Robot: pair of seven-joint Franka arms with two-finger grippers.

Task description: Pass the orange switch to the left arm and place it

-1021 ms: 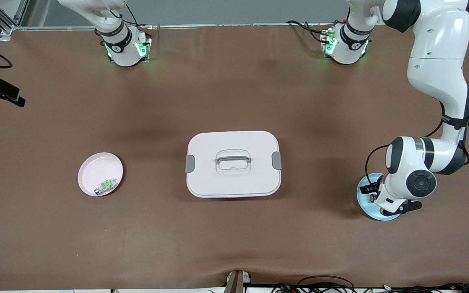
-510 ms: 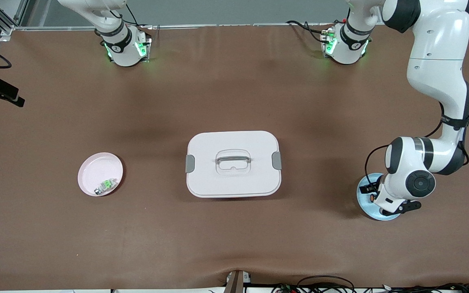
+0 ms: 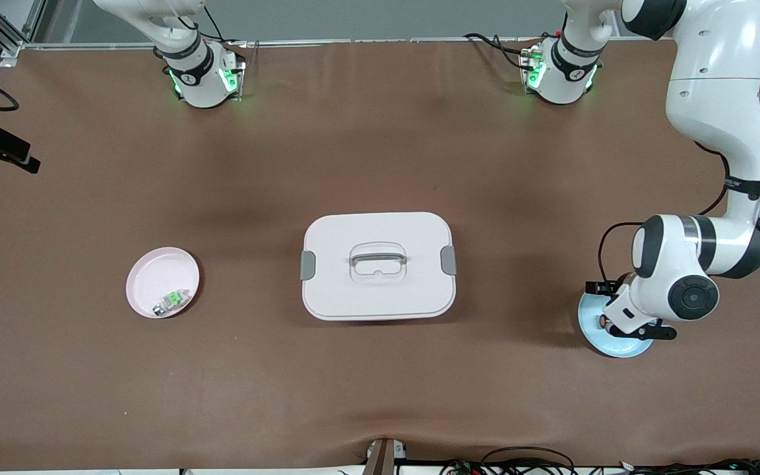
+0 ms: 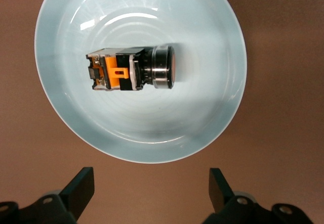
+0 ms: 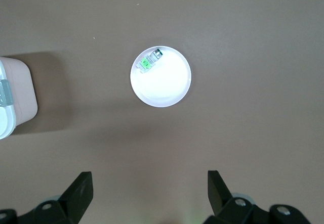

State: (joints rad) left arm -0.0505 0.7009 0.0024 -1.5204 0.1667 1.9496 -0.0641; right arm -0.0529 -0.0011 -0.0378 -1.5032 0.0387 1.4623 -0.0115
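The orange switch (image 4: 131, 71) (image 3: 602, 321), a small black part with an orange body, lies on its side in a pale blue plate (image 4: 66, 107) (image 3: 590, 332) at the left arm's end of the table. My left gripper (image 4: 150, 181) (image 3: 625, 314) hangs low over that plate's rim, open and holding nothing, apart from the switch. The white box (image 3: 378, 265) (image 5: 15, 97) stands shut at mid-table. My right gripper (image 5: 149, 183) is open and empty, high above the table; it shows at the left edge of the front view.
A pink plate (image 3: 156, 280) (image 5: 167, 90) holding a green and clear small part (image 3: 172, 300) (image 5: 150, 60) sits toward the right arm's end. Cables and a mount line the table edge nearest the front camera.
The left arm's forearm and wrist swung slightly outward toward its end of the table, and the hand turned a little over the blue plate. Nothing else moved.
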